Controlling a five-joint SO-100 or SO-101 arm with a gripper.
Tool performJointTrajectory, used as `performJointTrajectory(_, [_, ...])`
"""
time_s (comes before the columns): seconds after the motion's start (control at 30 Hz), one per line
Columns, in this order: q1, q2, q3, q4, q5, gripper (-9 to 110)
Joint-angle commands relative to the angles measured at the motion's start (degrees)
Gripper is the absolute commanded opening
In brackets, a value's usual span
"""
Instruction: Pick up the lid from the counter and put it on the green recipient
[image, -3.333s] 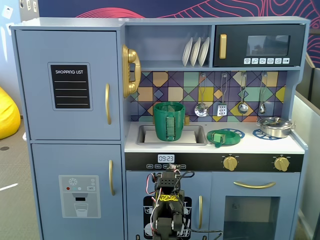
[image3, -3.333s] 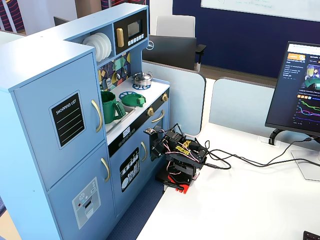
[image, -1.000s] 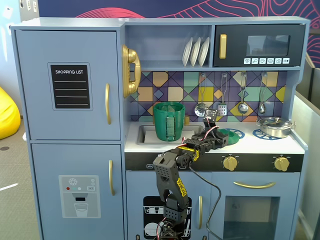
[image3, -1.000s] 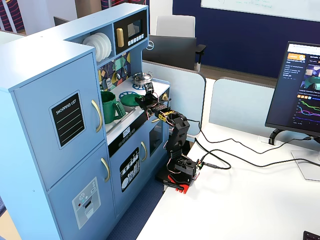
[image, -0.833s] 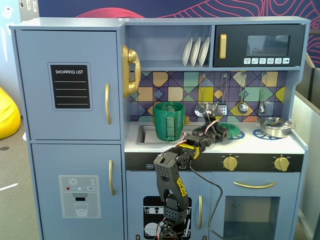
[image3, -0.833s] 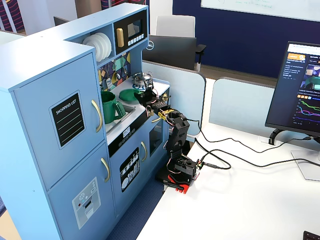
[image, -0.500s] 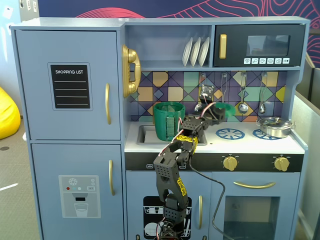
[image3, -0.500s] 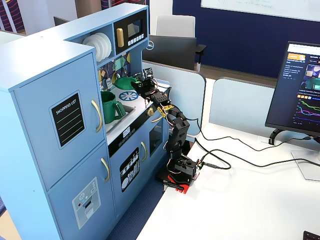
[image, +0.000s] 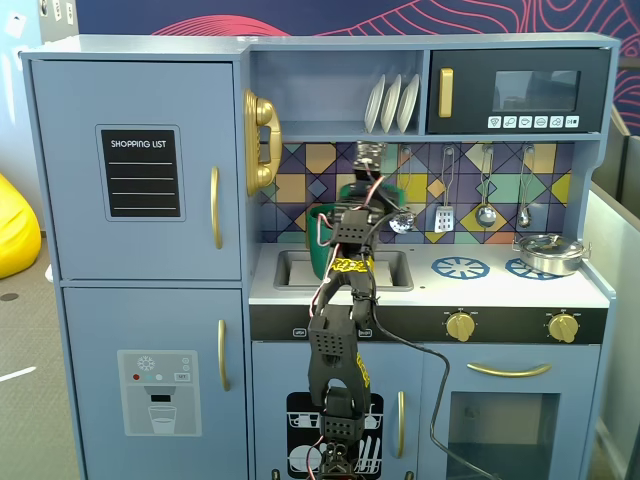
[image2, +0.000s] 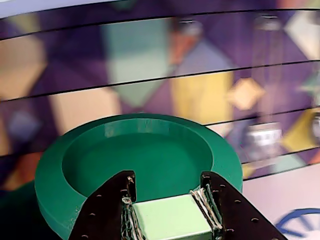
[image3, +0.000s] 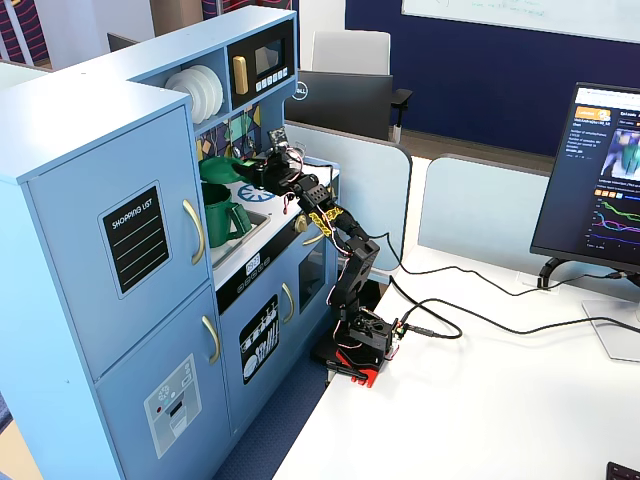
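Note:
My gripper (image2: 167, 180) is shut on the pale green tab handle (image2: 172, 217) of the lid (image2: 100, 150), a round dark-green disc with a sunken middle. It holds the lid in the air before the tiled back wall. In a fixed view the lid (image3: 220, 167) hangs just above the tall dark-green pot (image3: 222, 214), which stands in the sink with its strap handle toward the front. In the other fixed view the arm hides most of the pot (image: 320, 248) and the lid (image: 352, 190).
A shiny steel pot (image: 548, 252) sits on the right blue burner ring, next to a bare ring (image: 460, 267). Utensils (image: 445, 215) hang on the back wall. A shelf with plates (image: 392, 103) is just overhead. The sink (image: 395, 270) lies below.

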Motion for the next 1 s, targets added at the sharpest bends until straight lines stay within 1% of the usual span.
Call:
performJointTrajectory(0.0, [-3.9, 4.6, -4.7, 1.1, -0.2, 0])
performJointTrajectory(0.37, [-7.6, 3.4, -3.4, 1.3, -1.8, 0])
performJointTrajectory(0.97, [-8.4, 6.9, 6.4, -0.3, -3.2, 0])
